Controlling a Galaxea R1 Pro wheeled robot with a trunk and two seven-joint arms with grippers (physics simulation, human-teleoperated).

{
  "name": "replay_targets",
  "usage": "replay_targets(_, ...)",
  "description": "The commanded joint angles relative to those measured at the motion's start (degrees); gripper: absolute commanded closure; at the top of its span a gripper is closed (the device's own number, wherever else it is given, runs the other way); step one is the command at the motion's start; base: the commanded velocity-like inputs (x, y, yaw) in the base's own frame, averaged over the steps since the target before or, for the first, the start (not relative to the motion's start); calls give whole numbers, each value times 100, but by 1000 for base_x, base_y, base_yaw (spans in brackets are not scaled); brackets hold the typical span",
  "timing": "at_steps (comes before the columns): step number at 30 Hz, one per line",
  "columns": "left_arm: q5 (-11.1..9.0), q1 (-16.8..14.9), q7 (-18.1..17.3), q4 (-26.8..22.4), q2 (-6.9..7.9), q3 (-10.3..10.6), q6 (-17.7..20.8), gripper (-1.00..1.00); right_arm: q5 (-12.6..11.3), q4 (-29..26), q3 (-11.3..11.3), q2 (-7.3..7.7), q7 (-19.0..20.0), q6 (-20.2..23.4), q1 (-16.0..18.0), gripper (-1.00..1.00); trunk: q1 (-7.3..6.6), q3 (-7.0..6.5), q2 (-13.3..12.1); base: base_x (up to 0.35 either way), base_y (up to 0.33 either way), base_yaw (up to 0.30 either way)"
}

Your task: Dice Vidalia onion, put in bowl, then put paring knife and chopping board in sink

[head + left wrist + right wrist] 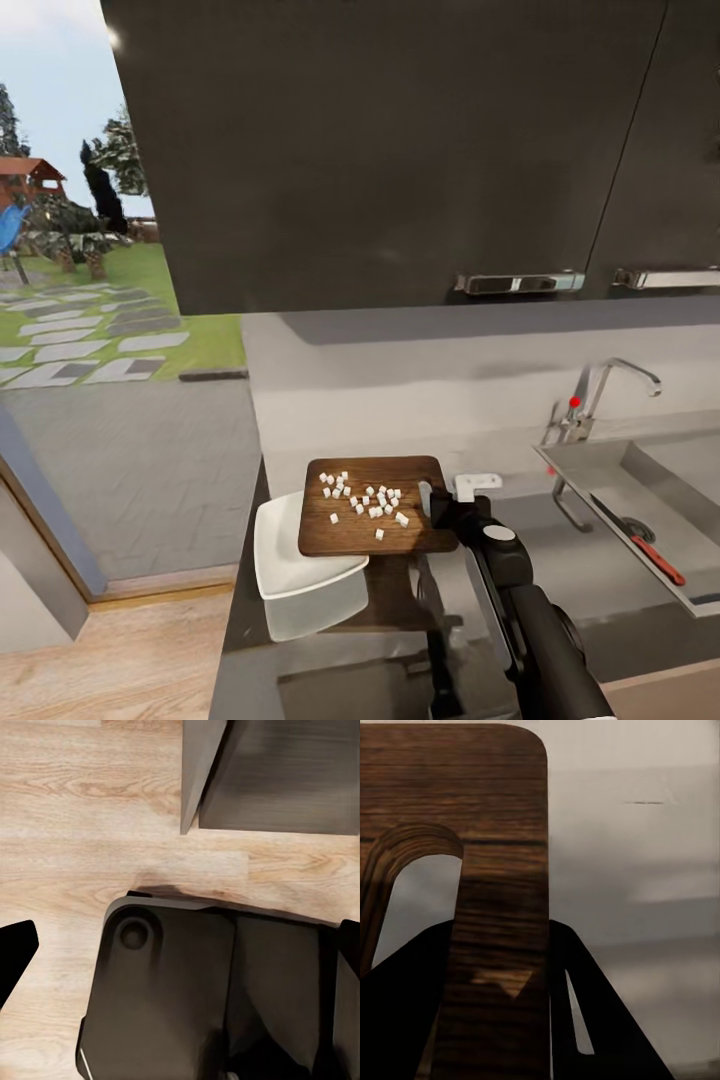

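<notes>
Glossy grey, the surface (590, 590) runs under dark wall cupboards (400, 150), with a garden of stepping stones showing beyond its left end. Nearest the camera, the right arm reaches forward and its right tool (447, 505) pinches the handle end of the chopping board (370, 510); the right wrist view shows the wood beside the handle slot (502, 967) clamped between the dark fingers (577, 1020). The board is held above the surface, its left part over the bowl (285, 565), which sits at the surface's left end. Small white onion dice (365, 498) lie scattered across the board's top. Farther right, the sink (640, 500) holds the paring knife (645, 550), lying slantwise near the drain. Behind it stands the faucet (610, 385) with its red knob. In the left wrist view, the left tool (180, 952) hangs over the wooden floor (90, 817) and the robot's dark base (165, 997), fingers spread wide, holding nothing. No writing or labels can be read anywhere.
</notes>
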State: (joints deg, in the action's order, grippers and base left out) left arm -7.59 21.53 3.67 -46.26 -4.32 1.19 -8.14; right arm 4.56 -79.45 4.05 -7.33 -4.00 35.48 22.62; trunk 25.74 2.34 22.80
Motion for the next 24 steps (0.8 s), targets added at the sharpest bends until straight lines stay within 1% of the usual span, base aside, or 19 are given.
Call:
replay_targets(1, -55, 1, 19, -6, 1, 13, -12, -100, 45, -7, 8, -2, -6, 68, 5, 100, 4, 2, 12, 1, 2, 0)
replay_targets(7, -56, 1, 19, -6, 1, 13, -12, -100, 45, -8, 8, -12, -9, 158, 5, 100, 4, -50, 12, 0, 0, 0)
replay_targets(13, -55, 1, 19, -6, 1, 13, -12, -100, 45, -5, 17, 4, -12, 168, 5, 100, 4, -63, 12, 0, 0, 11)
replay_targets(20, -55, 1, 19, -6, 1, 13, -12, -100, 54, -1, 24, 12, -13, 170, 5, 100, 4, -63, 12, 0, 0, 225)
replay_targets(24, -58, 1, 19, -6, 1, 13, -12, -100, 54, -1, 25, 12, -13, 170, 5, 100, 4, -63, 12, 0, 0, 89)
